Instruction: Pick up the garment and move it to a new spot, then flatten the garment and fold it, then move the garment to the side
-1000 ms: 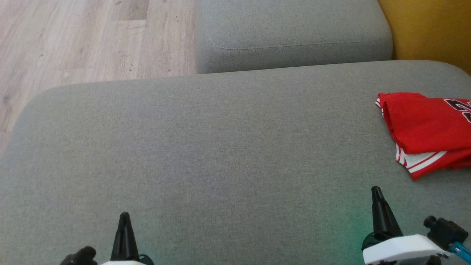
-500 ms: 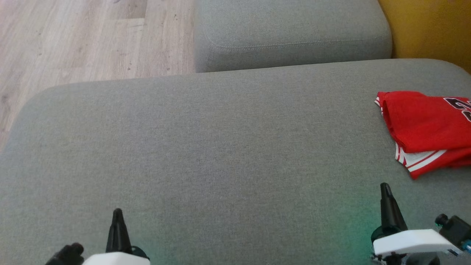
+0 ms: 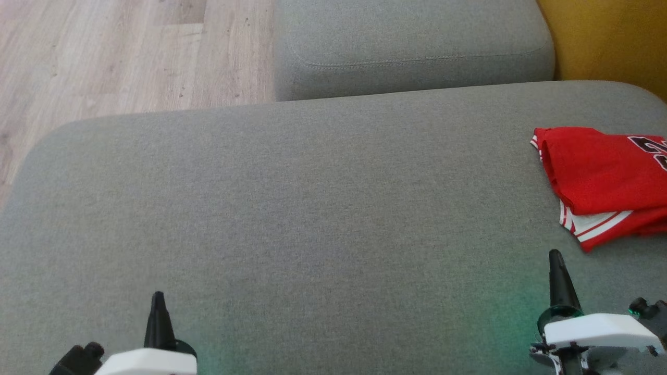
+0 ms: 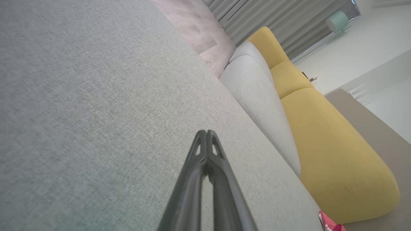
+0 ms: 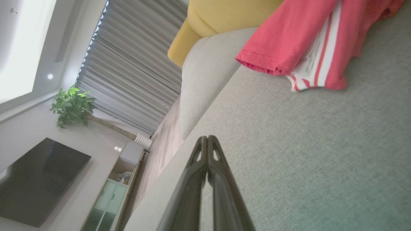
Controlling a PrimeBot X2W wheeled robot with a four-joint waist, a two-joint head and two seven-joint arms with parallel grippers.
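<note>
change: left claw (image 3: 156,298) and right claw (image 3: 556,256) have drifted outward; both pinched closed, empty.
surface: red garment (image 3: 599,172) folded on grey sofa seat (image 3: 312,208).
room: wood floor (image 3: 104,52), yellow cushion (image 3: 609,36).

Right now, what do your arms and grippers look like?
Both match. The left gripper and right gripper have long dark jaws tapering to a point, with small triangular openings near the tips. Each rises from a white shell with a black knob beside it. A green-tinted ring circles the right one's base.
</note>
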